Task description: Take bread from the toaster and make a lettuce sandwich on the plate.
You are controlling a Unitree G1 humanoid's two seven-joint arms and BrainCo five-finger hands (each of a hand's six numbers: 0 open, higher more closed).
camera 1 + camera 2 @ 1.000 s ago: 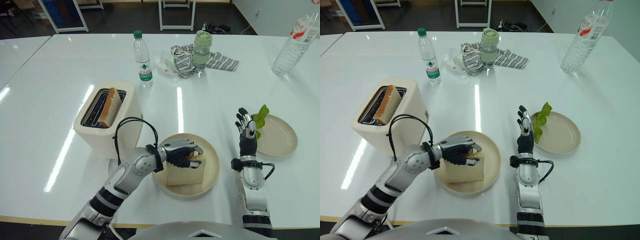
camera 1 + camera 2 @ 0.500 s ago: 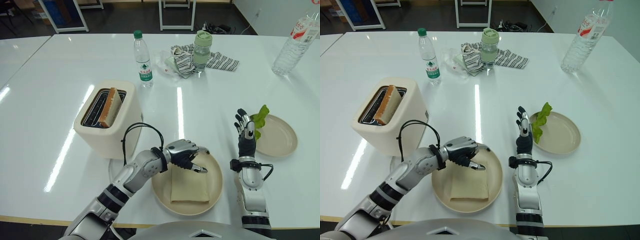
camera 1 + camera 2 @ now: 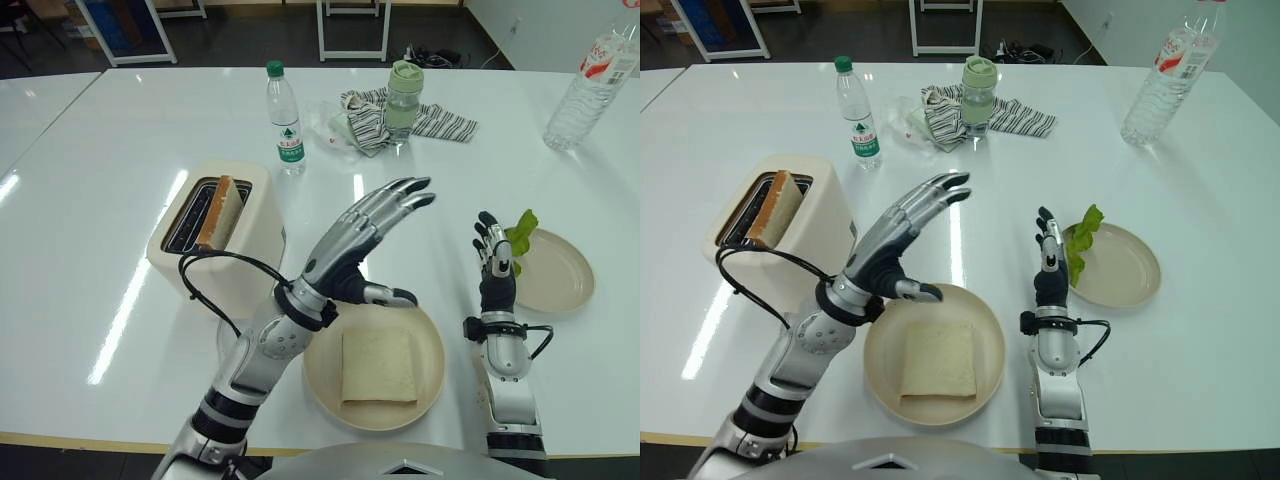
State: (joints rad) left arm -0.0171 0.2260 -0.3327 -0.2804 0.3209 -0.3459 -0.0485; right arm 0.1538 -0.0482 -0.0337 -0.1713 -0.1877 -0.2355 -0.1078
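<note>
Bread (image 3: 379, 365) — one square slice lies flat in the middle of the near plate, and a second slice (image 3: 218, 212) stands upright in a slot of the toaster. The white table (image 3: 120, 130) carries everything. The cream toaster (image 3: 255, 215) sits on the robot's left side, with a black cable (image 3: 230, 258) looping in front of its near wall. The near plate (image 3: 318, 372), round and beige, sits just right of the toaster at the table's near edge. A second beige plate (image 3: 560, 275) sits well apart to the right, with a leaf of lettuce (image 3: 520, 238) lying over its far left rim. A large clear bottle (image 3: 590, 85) stands at the far right. A striped cloth (image 3: 440, 122) lies crumpled at the far middle, a green-lidded cup (image 3: 403, 100) upright against it, and a small water bottle (image 3: 286, 125) with a green cap stands behind the toaster. The left hand (image 3: 345, 255) is raised above the table between toaster and near plate, with its fingers stretched out and fanned toward the far right and the thumb jutting over the plate's far rim. It grips nothing and is clear of the bread. The right hand (image 3: 494, 265) is held roughly level above the table just left of the far plate, fingers straight and pointing forward, empty — the fingertips overlap the lettuce in view, and contact cannot be judged.
</note>
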